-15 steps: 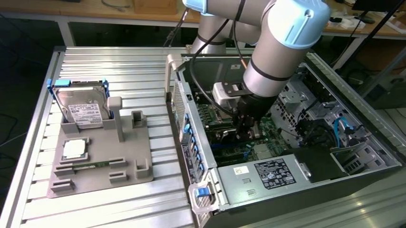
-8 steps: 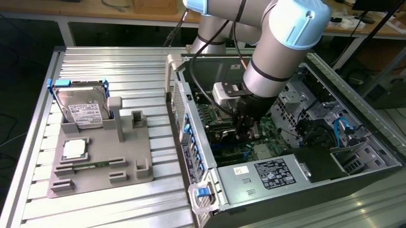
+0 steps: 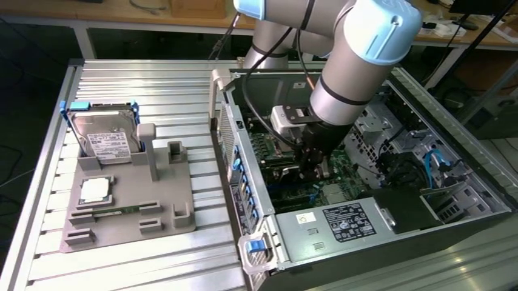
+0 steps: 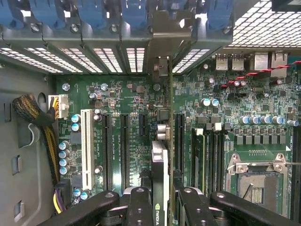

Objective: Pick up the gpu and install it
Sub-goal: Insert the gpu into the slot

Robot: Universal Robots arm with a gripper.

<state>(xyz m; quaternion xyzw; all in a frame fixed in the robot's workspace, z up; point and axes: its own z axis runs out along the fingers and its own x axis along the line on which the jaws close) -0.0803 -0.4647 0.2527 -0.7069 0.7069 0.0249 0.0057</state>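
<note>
The pincer [image 4: 160, 200] is seen lowered inside the open computer case [image 3: 453, 206], its black fingers [image 4: 138, 207] clamped on the gpu [image 4: 160, 165], which is held edge-on between them. In the wrist view the card is seen as a thin upright strip running straight out from the pincer toward the rear wall of the case, with its silver end bracket [image 4: 161, 80] at the far end, close against the perforated slot covers [image 4: 113, 59]. Directly under the pincer lies the green motherboard [image 4: 117, 101]; the card is lined up along one of the long black expansion slots [image 4: 178, 141], but whether its edge is already seated cannot be told. To one side of the pincer a white slot [image 4: 86, 146] and a bundle of braided cables [image 4: 35, 115] are seen; to the other side the empty processor socket [image 4: 256, 179] with its metal frame is found.

In the exterior view the arm [image 3: 356, 66] is seen reaching down into the case, with the pincer low over the board. Well away from the pincer, toward the exterior view's left, a grey holder tray [image 3: 162, 212] is placed on the slatted metal table [image 3: 145, 267]. A silver hard drive [image 3: 105, 142] with a white label is propped upright in it, and a narrow green memory stick [image 3: 117, 211] is laid flat near its front edge.
</note>
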